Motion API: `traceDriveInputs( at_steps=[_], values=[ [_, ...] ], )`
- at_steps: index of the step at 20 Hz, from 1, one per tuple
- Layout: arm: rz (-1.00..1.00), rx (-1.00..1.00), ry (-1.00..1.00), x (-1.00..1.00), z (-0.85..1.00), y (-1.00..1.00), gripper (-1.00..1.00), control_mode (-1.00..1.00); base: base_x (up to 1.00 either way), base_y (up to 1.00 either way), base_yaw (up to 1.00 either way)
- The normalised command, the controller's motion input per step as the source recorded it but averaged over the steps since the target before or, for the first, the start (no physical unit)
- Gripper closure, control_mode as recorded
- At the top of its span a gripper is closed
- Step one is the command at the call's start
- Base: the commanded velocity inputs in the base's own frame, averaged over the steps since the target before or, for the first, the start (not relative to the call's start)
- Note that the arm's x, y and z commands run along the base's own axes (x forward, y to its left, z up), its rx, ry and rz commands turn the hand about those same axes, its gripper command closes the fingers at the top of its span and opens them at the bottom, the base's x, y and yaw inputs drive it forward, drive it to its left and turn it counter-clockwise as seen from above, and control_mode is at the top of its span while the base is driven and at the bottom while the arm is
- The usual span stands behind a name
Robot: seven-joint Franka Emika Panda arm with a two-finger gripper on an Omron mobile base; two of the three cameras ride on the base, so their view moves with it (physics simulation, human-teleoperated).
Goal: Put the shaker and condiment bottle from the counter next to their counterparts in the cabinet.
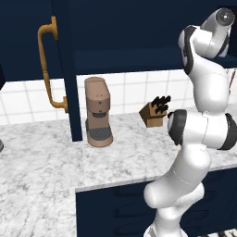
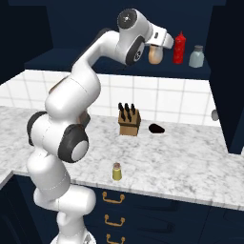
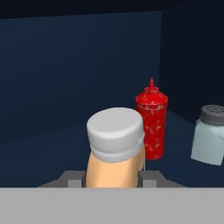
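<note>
The counter (image 2: pixel 190 162) looks like polished white-grey marbled stone, smooth with a faint sheen. The cabinet (image 1: pixel 69 69) is matt dark navy, its handle (image 1: pixel 46 65) a smooth orange-brass tube. The condiment bottle (image 3: pixel 114 162) has a smooth tan-orange body like plastic and a matt pale cap. The red squeeze bottle (image 3: pixel 152 124) looks like glossy plastic; the pale shaker (image 3: pixel 209 138) looks frosted, with a dark perforated top. The shaker (image 2: pixel 116 172) is bluish-white with a grey metal-looking top. The knife block (image 2: pixel 129 123) looks wooden
</note>
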Motion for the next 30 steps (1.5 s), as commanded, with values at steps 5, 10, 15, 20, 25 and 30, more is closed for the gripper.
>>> traceDriveInputs(
  at_steps=[5, 10, 15, 20, 25, 30],
  values=[
    [0.0, 0.0, 0.02, 0.11, -0.1, 0.0, 1.0, -1.0, 0.0, 0.0, 0.0],
    [0.0, 0.0, -0.01, 0.2, -0.16, 0.0, 1.0, -1.0, 0.0, 0.0, 0.0],
    [0.0, 0.0, -0.04, 0.32, -0.01, -0.04, 1.0, -1.0, 0.0, 0.0, 0.0],
    [0.0, 0.0, 0.0, 0.29, 0.0, -0.03, 1.0, -1.0, 0.0, 0.0, 0.0],
    [0.0, 0.0, 0.0, 0.45, 0.0, -0.17, 1.0, -1.0, 0.0, 0.0, 0.0],
    [0.0, 0.0, 0.0, 0.38, 0.0, -0.19, 1.0, -1.0, 0.0, 0.0, 0.0]
  ],
)
